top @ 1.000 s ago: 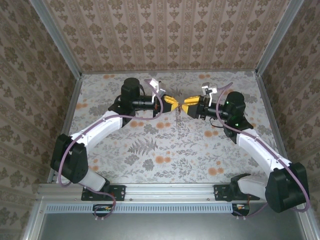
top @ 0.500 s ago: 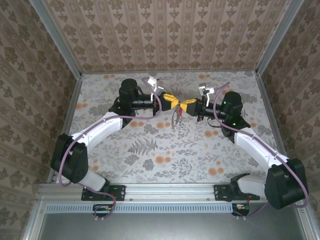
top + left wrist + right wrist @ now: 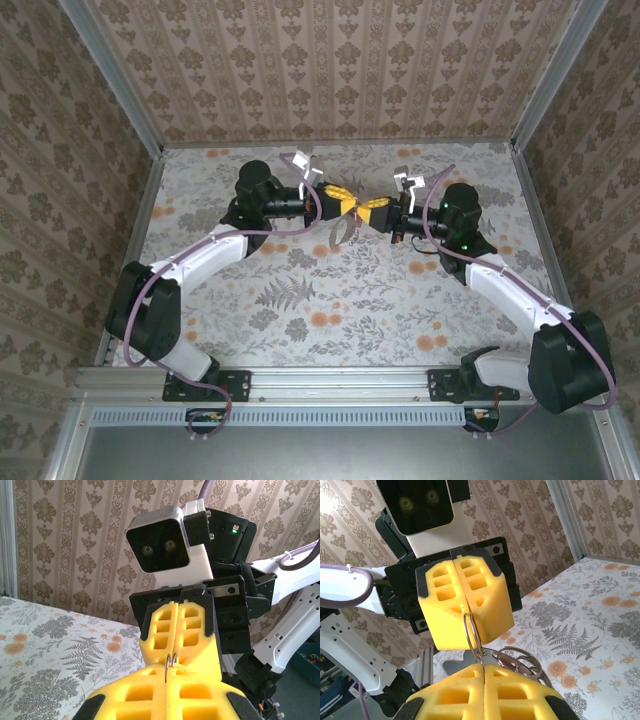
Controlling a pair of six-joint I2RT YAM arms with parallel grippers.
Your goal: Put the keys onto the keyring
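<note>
While left claw (image 3: 350, 204) and right claw (image 3: 369, 210) clamp the keyring (image 3: 344, 231), table (image 3: 300, 325) spreads wide beneath them.

Two arms (image 3: 200, 255) are being counted, each ending in one gripper: the left gripper (image 3: 345, 203) and the right gripper (image 3: 372, 210). Four yellow fingers (image 3: 442, 605) are being shown, two per gripper. Two cameras (image 3: 157, 542) are being seen, one above each gripper. One keyring (image 3: 472, 635) is being gripped between both grippers' tips. The overlapping metal loops (image 3: 520, 657) below those tips are too tangled to count.
</note>
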